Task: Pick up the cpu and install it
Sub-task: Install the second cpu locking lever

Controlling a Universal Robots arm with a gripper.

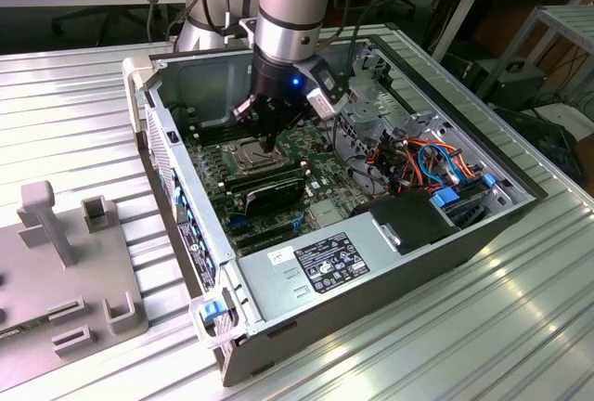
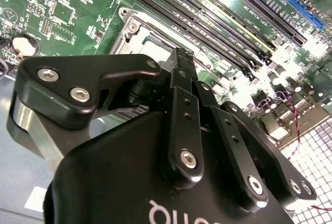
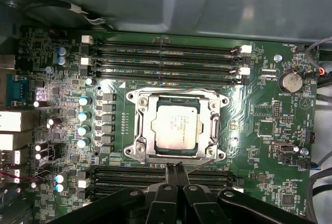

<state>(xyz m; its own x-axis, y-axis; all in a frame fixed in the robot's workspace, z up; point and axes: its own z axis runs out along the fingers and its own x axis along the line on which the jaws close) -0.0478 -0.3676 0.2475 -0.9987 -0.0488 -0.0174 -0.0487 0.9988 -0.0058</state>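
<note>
- The gripper hangs from the arm inside the open computer case in the exterior view, its tips low over the motherboard, near the middle of the board.
- In the first wrist view the two fingers stand pressed together, tip against tip, with nothing between them; in the second wrist view the gripper shows the same narrow, closed pair of fingers pointing down at the board.
- The cpu lies flat in the socket frame at the centre of the first wrist view, silvery-grey top up, its edges square with the frame; the closed fingertips sit at six o'clock from it, just beside the frame's edge and apart from the chip.
- I cannot tell whether the fingertips touch the board or hover over it.
- Memory slots run in long black rows at twelve o'clock from the cpu in the first wrist view; more slots lie at six o'clock, partly behind the gripper.
- A round coin battery sits at about two o'clock from the cpu.
- In the exterior view a grey power supply fills the near corner of the case, at about five o'clock from the gripper; coloured cables bunch at three o'clock.
- The case rests on a ribbed metal table; a grey fixture block stands on it toward the exterior view's left.
</note>
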